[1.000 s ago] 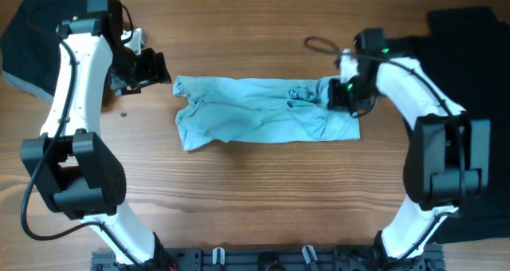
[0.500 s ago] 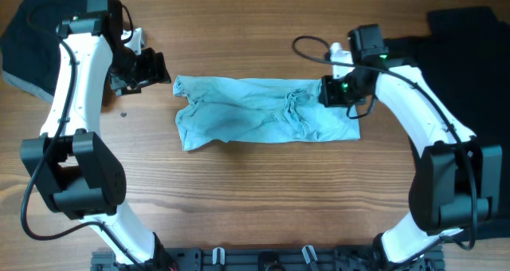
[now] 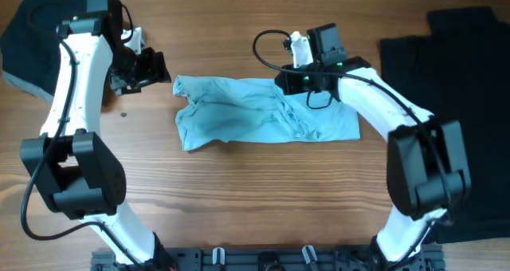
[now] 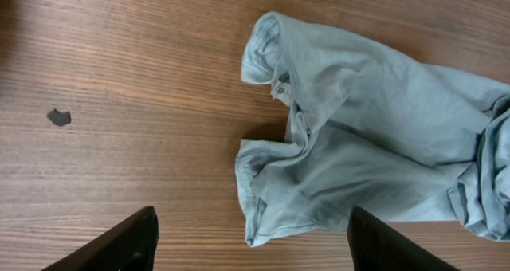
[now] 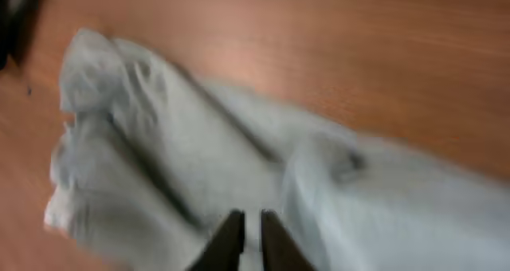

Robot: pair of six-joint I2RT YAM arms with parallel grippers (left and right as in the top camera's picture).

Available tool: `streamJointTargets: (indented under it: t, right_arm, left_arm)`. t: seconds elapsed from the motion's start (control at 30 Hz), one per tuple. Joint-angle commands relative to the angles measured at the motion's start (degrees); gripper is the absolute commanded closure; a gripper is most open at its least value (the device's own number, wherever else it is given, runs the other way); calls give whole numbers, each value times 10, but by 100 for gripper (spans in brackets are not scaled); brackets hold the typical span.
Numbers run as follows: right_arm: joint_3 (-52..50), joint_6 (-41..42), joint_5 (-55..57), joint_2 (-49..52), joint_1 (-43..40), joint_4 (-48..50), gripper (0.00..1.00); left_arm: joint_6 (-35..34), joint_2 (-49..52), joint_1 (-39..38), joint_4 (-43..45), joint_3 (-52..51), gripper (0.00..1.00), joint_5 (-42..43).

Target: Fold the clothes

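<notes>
The pale blue-green T-shirt point(image 3: 231, 115) lies crumpled and stretched sideways across the middle of the wooden table. My right gripper point(image 3: 288, 81) is over its upper middle, with a ridge of fabric bunched beneath it. In the blurred right wrist view its fingers point(image 5: 245, 219) are almost together over the shirt point(image 5: 159, 143), pinching the cloth. My left gripper point(image 3: 155, 68) hovers just left of the shirt's top left corner. In the left wrist view its fingers point(image 4: 251, 239) are wide open and empty above the shirt's left edge point(image 4: 374, 135).
A large black T-shirt point(image 3: 454, 80) covers the table's right side. Folded black and grey pieces point(image 3: 36, 32) lie at the far left corner behind the left arm. A small dark speck point(image 4: 58, 117) lies on the wood left of the shirt.
My right gripper has moved left from the shirt's right end to its upper middle, dragging a ridge of fabric with it. The left arm has not moved.
</notes>
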Motion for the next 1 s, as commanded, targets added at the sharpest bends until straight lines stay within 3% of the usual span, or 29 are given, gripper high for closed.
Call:
streamJointTargets:
  t: [0.0,0.1,0.27,0.37,0.43,0.7,0.97]
  right_arm:
    - [12,-14,37,-68,-41,-123,85]
    - [4,-11,43,-60,-53,-213,91]
    - [-55,5,5,-17,-2,-221,96]
    - [-52,-157,-127,-23,51,-229,96]
    - [-37,-172,-116,-52,57,-230,96]
    - [-27,20,125,-155,-17,-186,94]
    - [-27,45,124,-153,-52,-187,94]
  left_arm:
    - [1,-5,3,-6,4,24,8]
    - [1,-5,3,-4,4,23,8]
    - [0,-5,3,-5,4,21,17]
    - [1,-5,3,-2,4,9,68]
    - [1,-5,3,-3,0,0,71]
    - [1,-5,-2,49,-110,0,88]
    - [1,-5,-7,252,-258,0,146]
